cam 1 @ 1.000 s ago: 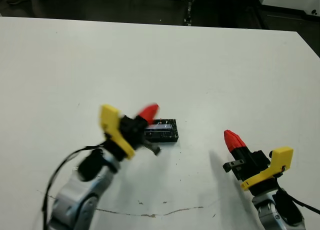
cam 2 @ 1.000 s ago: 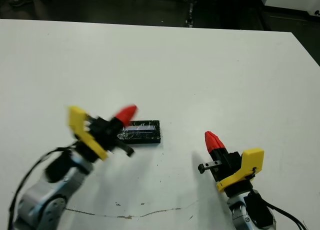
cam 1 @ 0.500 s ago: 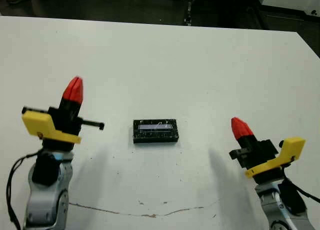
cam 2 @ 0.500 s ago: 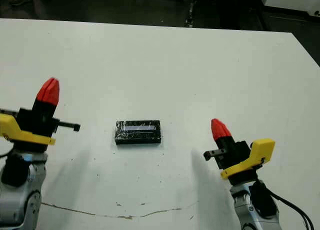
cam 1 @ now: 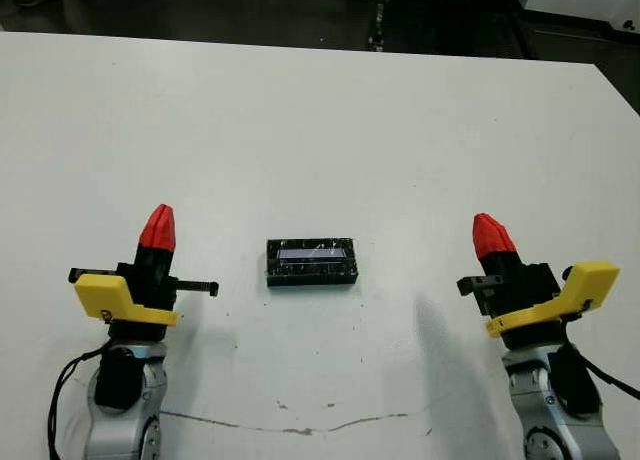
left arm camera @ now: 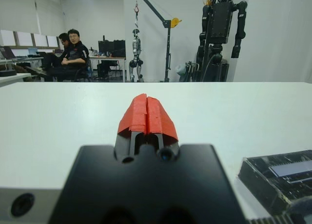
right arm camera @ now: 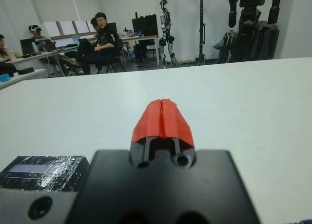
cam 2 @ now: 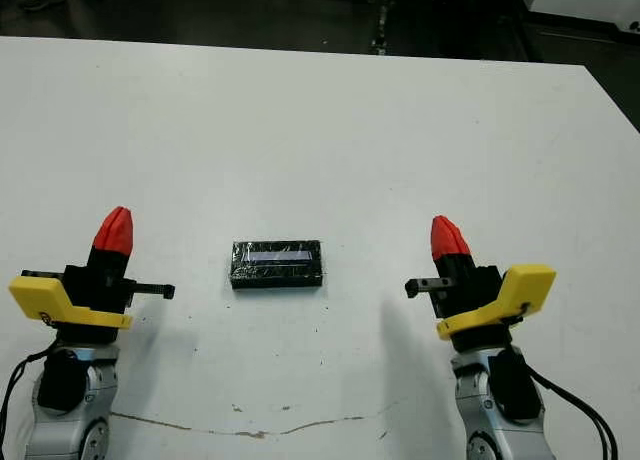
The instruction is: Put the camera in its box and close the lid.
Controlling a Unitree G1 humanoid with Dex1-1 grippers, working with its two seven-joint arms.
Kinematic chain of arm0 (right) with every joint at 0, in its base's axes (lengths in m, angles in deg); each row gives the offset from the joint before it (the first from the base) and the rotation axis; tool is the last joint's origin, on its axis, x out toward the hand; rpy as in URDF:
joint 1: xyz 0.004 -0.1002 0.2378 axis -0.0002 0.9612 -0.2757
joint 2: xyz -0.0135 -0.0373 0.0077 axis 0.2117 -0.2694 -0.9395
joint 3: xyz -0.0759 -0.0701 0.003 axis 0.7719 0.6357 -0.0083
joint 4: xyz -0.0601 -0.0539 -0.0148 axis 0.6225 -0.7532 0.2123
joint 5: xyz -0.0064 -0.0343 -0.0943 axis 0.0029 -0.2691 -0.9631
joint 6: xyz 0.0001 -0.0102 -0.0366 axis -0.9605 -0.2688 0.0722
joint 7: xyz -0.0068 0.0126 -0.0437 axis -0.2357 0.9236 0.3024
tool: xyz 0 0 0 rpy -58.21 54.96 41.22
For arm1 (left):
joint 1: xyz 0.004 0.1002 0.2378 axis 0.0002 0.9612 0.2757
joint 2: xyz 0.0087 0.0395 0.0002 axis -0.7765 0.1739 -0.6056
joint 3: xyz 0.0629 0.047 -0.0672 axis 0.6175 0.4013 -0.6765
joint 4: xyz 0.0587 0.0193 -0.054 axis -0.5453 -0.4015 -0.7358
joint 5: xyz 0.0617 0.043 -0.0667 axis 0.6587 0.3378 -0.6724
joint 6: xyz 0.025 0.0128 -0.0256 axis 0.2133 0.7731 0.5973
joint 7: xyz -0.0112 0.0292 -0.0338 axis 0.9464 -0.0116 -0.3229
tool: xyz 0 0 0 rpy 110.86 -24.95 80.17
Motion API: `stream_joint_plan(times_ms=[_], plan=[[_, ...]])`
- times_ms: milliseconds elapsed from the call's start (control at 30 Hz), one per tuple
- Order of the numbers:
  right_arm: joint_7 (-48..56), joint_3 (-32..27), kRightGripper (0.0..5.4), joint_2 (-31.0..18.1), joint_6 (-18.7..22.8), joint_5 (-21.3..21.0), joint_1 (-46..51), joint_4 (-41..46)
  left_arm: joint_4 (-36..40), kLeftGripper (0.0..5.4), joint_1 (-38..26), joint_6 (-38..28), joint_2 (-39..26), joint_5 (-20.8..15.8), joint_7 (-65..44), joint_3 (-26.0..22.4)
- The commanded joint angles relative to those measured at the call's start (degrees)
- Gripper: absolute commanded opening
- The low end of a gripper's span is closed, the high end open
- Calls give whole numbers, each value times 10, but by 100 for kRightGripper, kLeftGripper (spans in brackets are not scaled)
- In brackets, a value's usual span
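Since 1 second ago, your left pincer [cam 1: 157, 228] has pulled away from the box and swung out to the left side of the counter [cam 1: 320, 110], and it now sits lower and closer to the robot than it did half a second ago. Your right pincer [cam 1: 489, 236] has only drifted a little. Both pincers point up and away from the robot, and both have their 2 red tips pressed together with nothing held. The box [cam 1: 311, 262] lies flat in the middle of the counter, between the 2 pincers, with the black speckled lid [cam 2: 276, 264] already on top of it. You cannot see the camera, so it looks like it is inside the closed box, but the pictures cannot prove that. The box's long side runs left to right across the counter, so each short end faces 1 pincer. The box sits to the right of your left pincer and to the left of your right pincer, and a touch farther from the robot than both. The left pincer is a bit nearer to it. To me the job looks about done. If the lid still needs a push, the left arm has the shorter trip, and it should come down on the top of the lid.
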Motion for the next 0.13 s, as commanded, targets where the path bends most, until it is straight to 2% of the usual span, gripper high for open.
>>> stream_joint_plan(times_ms=[33,133], plan=[[-5,-2,0,1,-2,1,0,-5,-9,2,2,-4,1,-4,0,3],[-7,-2,0,1,0,0,1,-4,-11,2,0,-4,1,-7,0,5]])
